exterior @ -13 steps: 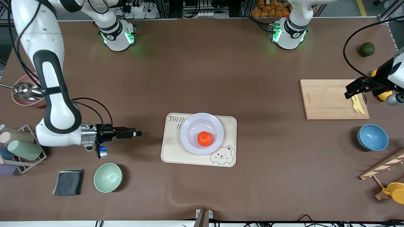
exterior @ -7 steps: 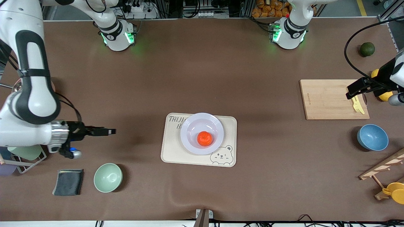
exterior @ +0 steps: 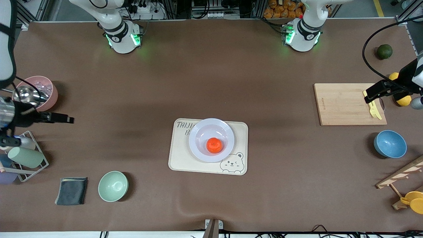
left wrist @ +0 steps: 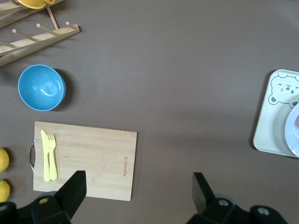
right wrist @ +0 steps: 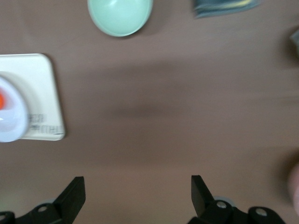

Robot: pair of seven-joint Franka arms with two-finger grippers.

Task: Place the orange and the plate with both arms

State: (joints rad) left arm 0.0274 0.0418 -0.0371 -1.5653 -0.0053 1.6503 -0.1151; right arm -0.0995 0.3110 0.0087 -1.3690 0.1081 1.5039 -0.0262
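Note:
The orange point(exterior: 214, 145) lies in the lavender-white plate point(exterior: 198, 132), which sits on the cream bear tray point(exterior: 180, 160) at mid-table. My right gripper point(exterior: 67, 119) is open and empty, over the table at the right arm's end, beside a pink bowl point(exterior: 46, 86). In the right wrist view my right gripper point(right wrist: 138, 193) is over bare mat, with the plate point(right wrist: 11, 123) and a sliver of orange point(right wrist: 1, 100) at the edge. My left gripper point(exterior: 368, 96) is open and empty over the wooden cutting board point(exterior: 343, 104). In the left wrist view it point(left wrist: 138, 193) is at the board's point(left wrist: 84, 161) edge.
A green bowl point(exterior: 113, 186), a dark cloth point(exterior: 71, 190) and a cup rack point(exterior: 23, 157) stand at the right arm's end. A blue bowl point(exterior: 390, 143), a yellow fork point(exterior: 374, 110), lemons point(exterior: 403, 99), a dark green fruit point(exterior: 384, 51) and a wooden rack point(exterior: 401, 178) are at the left arm's end.
My right arm has drawn back from the tray toward its end of the table, up beside the pink bowl. My left gripper has edged slightly toward its end. Orange and plate have not moved.

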